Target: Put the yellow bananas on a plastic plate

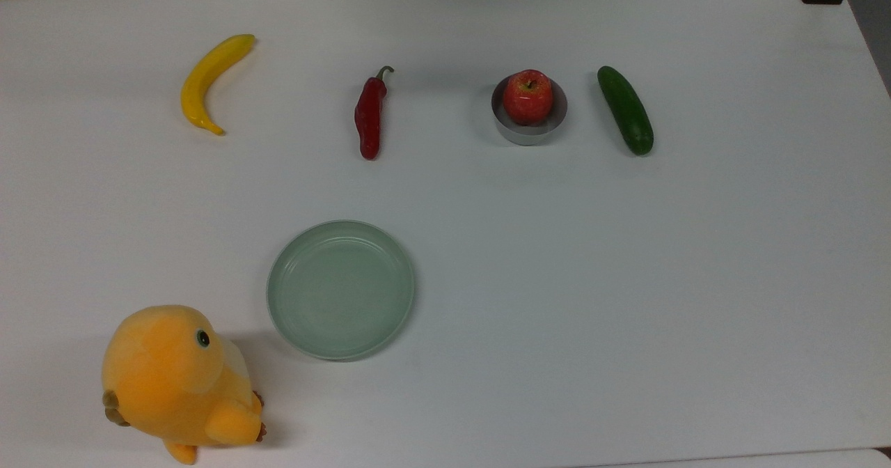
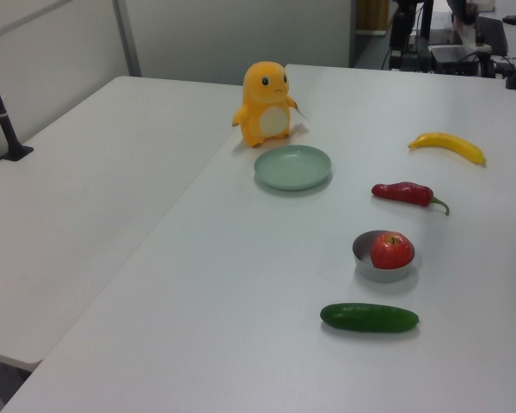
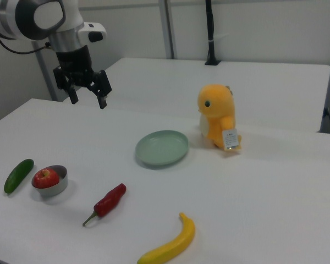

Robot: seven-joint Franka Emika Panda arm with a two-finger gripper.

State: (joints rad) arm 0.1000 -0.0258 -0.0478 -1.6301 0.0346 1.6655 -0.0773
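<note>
Gripper [image 3: 88, 94] hung open and empty at upper left, banana [image 3: 170, 246] untouched at bottom, plate [image 3: 161, 147] bare mid-frame awaiting it.

Banana [image 1: 207, 82] well apart from empty plate [image 1: 340, 288]

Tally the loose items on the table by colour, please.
Yellow: 1, the banana
Red: 2, the chili pepper and the apple
Green: 2, the cucumber and the plastic plate
Orange: 1, the plush toy
Grey: 1, the metal dish under the apple
Total: 7
</note>
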